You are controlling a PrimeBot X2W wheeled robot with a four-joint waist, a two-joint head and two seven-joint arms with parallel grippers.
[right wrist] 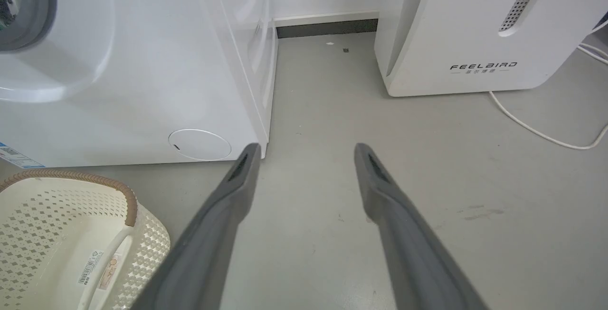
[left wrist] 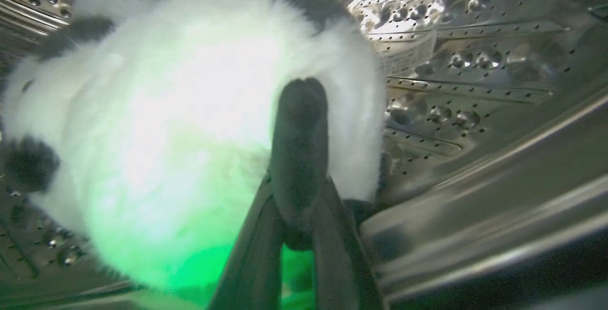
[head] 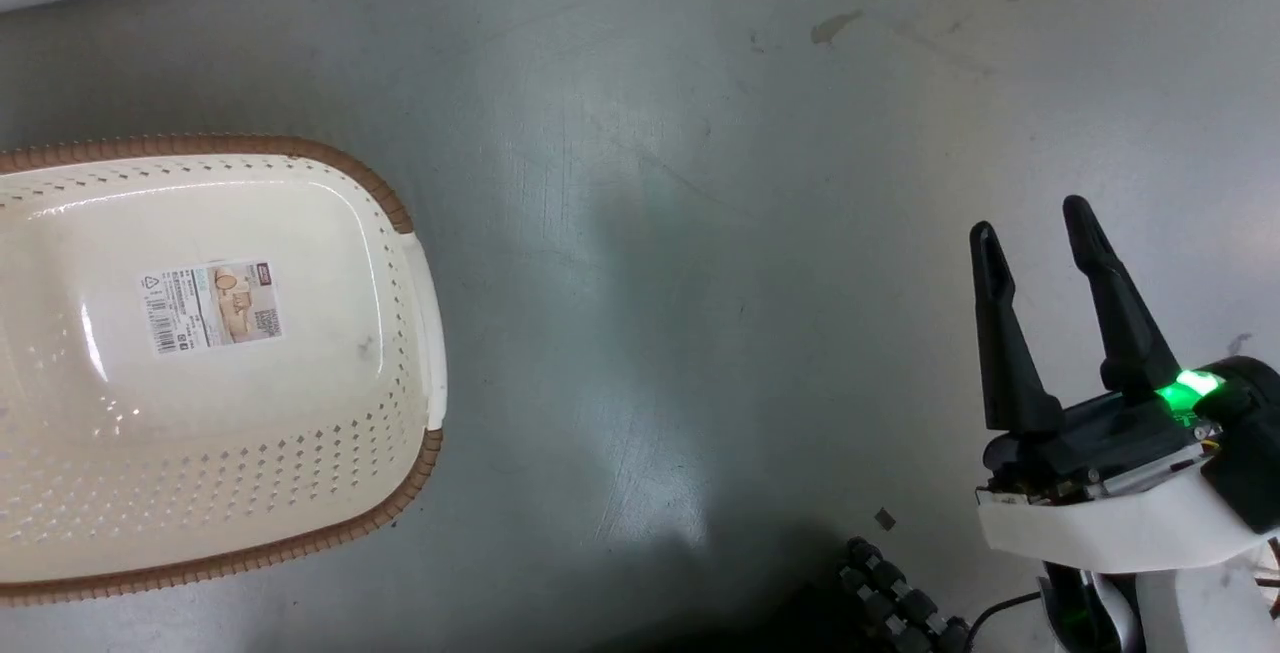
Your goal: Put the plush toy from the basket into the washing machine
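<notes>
The plush toy (left wrist: 180, 125), fluffy white with black patches, lies inside the washing machine's shiny perforated drum (left wrist: 475, 63). My left gripper (left wrist: 300, 177) is inside the drum too, its dark fingers pressed together on a black part of the toy. The washing machine (right wrist: 142, 63) stands white at the left of the right wrist view, with its grey gasket (right wrist: 33, 11) at the top corner. The cream basket (head: 400, 413) sits on the floor with just its paper label (head: 210, 305) inside. My right gripper (head: 1035, 218) hovers open over bare floor, away from the basket.
A white slanted appliance marked FEELBIRD (right wrist: 475, 30) stands right of the washer, with a white cable (right wrist: 546, 134) trailing on the grey floor (head: 700, 283). A floor gap runs between the two appliances. A black ribbed cable (head: 900, 593) lies near my base.
</notes>
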